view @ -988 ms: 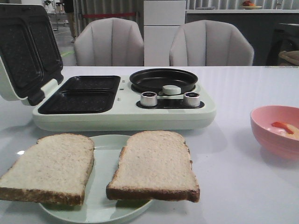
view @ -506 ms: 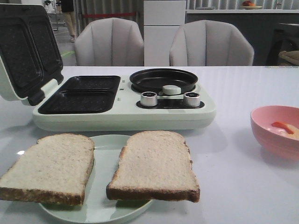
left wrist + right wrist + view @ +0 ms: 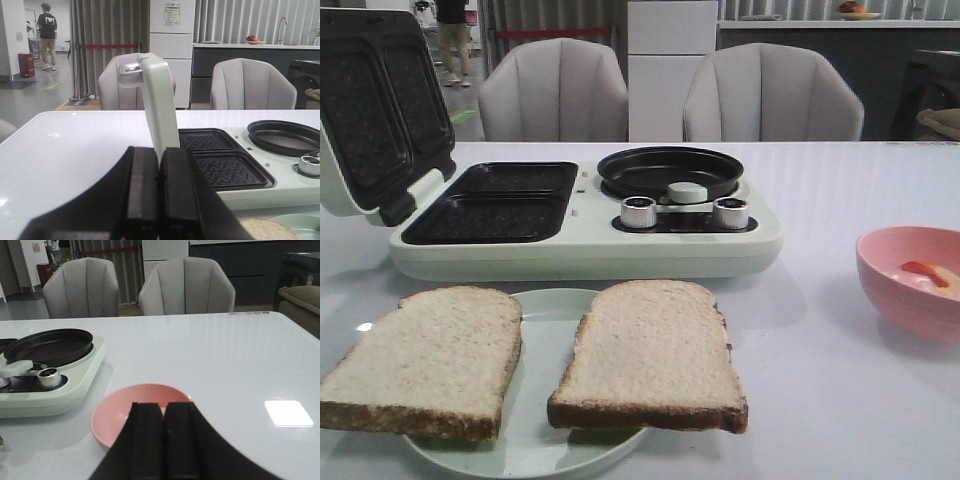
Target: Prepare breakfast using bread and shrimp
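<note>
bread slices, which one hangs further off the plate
The right slice, slightly. About half of the left slice juts past the plate rim over the table, with its right half on the plate. The right slice sits only about half on the plate, with its right half or more overhanging.

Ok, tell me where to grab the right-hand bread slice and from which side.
Grip the right slice at its near crust edge, coming in low from the robot's side. That edge overhangs the pale green plate, so one finger could probably slip under it. The slice lies flat, so a top-down pinch would find little to close on. The right gripper is shut and must open first.
</note>
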`<state>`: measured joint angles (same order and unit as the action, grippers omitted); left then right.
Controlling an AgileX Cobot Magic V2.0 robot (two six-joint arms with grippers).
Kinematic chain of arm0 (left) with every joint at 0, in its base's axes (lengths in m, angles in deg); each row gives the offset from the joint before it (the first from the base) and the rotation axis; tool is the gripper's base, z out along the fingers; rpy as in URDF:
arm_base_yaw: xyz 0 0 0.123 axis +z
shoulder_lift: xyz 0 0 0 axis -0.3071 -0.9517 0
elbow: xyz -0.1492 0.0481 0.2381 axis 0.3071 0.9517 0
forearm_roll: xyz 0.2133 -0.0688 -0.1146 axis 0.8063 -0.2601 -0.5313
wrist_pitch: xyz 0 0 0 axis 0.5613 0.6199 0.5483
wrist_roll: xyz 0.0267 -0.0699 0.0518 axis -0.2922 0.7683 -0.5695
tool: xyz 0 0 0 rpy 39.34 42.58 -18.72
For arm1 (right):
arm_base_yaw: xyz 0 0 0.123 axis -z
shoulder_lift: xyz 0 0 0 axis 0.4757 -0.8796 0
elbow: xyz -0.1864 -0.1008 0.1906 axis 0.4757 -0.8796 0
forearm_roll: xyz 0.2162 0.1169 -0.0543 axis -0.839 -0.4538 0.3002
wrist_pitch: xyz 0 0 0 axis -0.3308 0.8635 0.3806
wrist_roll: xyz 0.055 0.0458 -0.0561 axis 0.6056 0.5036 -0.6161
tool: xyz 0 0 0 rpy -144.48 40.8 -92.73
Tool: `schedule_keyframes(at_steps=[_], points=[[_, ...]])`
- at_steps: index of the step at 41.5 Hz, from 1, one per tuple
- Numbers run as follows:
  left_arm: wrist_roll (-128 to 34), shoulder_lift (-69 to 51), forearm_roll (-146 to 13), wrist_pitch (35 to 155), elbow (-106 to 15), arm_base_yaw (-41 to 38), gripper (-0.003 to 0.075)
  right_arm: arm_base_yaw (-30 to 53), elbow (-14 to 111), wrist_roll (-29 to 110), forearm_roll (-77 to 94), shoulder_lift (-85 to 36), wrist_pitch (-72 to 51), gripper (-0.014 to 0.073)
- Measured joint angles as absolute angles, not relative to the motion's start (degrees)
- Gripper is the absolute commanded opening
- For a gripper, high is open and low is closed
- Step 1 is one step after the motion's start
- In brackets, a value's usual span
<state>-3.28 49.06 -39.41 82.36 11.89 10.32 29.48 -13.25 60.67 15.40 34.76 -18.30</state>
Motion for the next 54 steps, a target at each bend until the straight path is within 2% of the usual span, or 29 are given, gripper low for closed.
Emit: schedule_keyframes(at_steps=[8,16,29,43,54], points=[[-3.28,49.06,-38.47,81.79,10.18,10.32,0.0101,29.48,-8.46,60.67,15.40,34.76,-15.37,0.0044],[-3.28,48.22,-36.41,84.46,-3.21,10.32,0.0101,29.48,5.08,60.67,15.40,32.87,-9.39,0.0044],[-3.28,32.79,-35.59,105.38,-23.18,10.32,0.0102,29.48,21.84,60.67,15.40,16.26,4.51,0.0044],[-3.28,21.86,-35.84,121.83,-24.12,10.32,0.0101,29.48,21.35,60.67,15.40,0.15,10.02,0.0044],[-3.28,18.71,-36.06,124.21,-23.91,10.32,0.0104,29.48,20.61,60.67,15.50,-8.13,11.18,0.0065]])
